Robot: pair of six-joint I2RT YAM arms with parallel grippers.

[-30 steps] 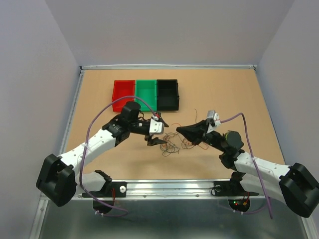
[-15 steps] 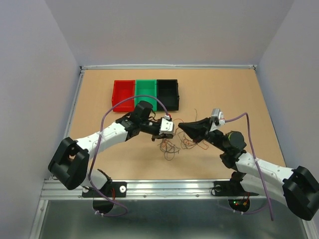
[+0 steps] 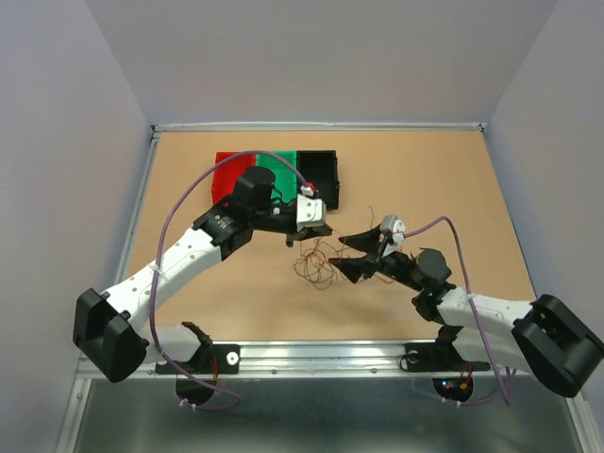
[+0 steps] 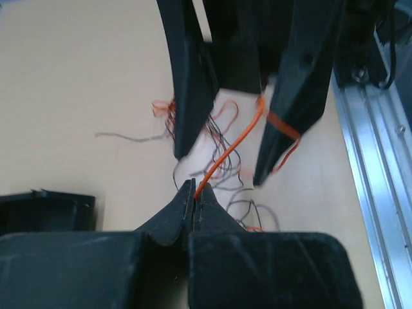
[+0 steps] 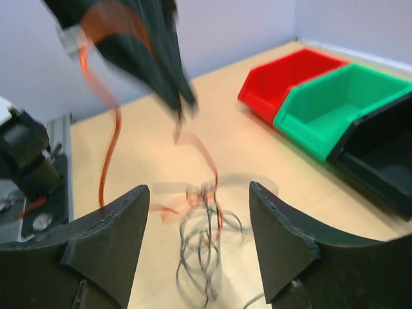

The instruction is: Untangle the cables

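The left pincer (image 4: 194, 193) has lifted, clamped shut on one thin orange-red wire (image 4: 225, 154); the right pincer (image 3: 347, 257) has sprung open, empty. The tangle of fine curly orange, brown and black cables (image 3: 316, 266) hangs in the air below the left one, just ahead of the right one.

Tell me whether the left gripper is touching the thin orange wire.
Touching. The left wrist view shows the left gripper's shut tips pinching the thin orange wire, which runs out from between them.
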